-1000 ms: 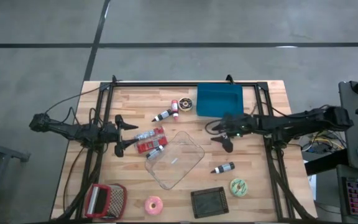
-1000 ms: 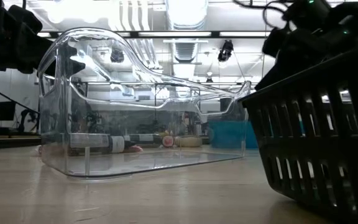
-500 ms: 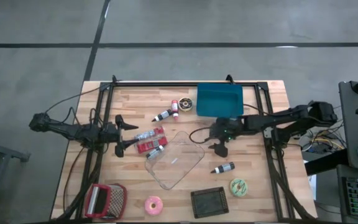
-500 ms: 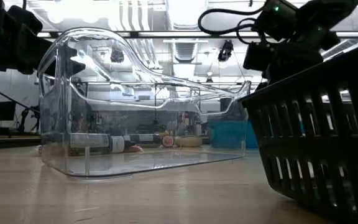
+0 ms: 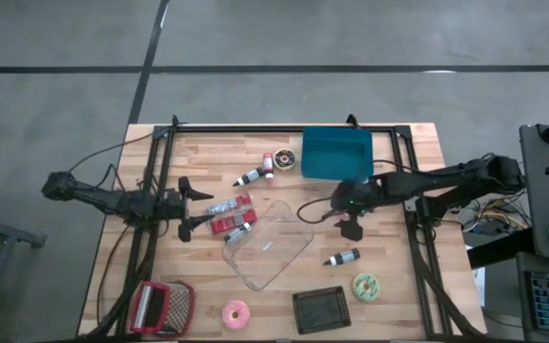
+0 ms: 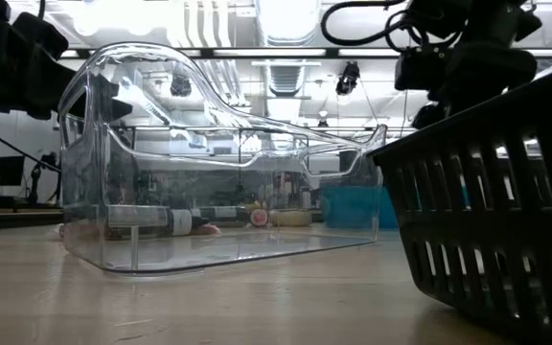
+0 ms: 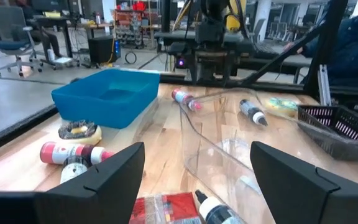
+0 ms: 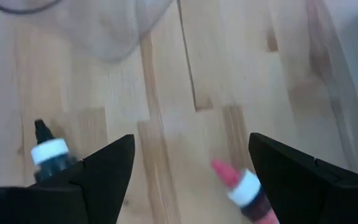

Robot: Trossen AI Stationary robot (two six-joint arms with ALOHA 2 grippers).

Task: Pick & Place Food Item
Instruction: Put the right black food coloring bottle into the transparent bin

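My right gripper (image 5: 350, 229) hangs open over bare wood to the right of the clear container (image 5: 268, 245), fingers pointing steeply down. In its wrist view a red-tipped bottle (image 8: 244, 183) lies by one finger and a black-tipped bottle (image 8: 48, 152) by the other; neither is touched. My left gripper (image 5: 198, 207) waits open at the table's left, level, in front of a red packet (image 5: 232, 217) and small bottles. A chocolate donut (image 5: 287, 159), a green donut (image 5: 365, 285) and a pink donut (image 5: 235, 312) lie flat on the table.
A blue bin (image 5: 336, 152) stands at the far edge, right of centre. A black basket (image 5: 319, 309) sits near the front edge, a red-and-white item (image 5: 160, 305) at the front left. A dark bottle (image 5: 342, 257) lies just nearward of my right gripper. Two more bottles (image 5: 255, 171) lie near the chocolate donut.
My right gripper has swung a little toward the table's near edge, sunk slightly and tipped to point more steeply down at the wood. Nothing on the table has visibly moved.
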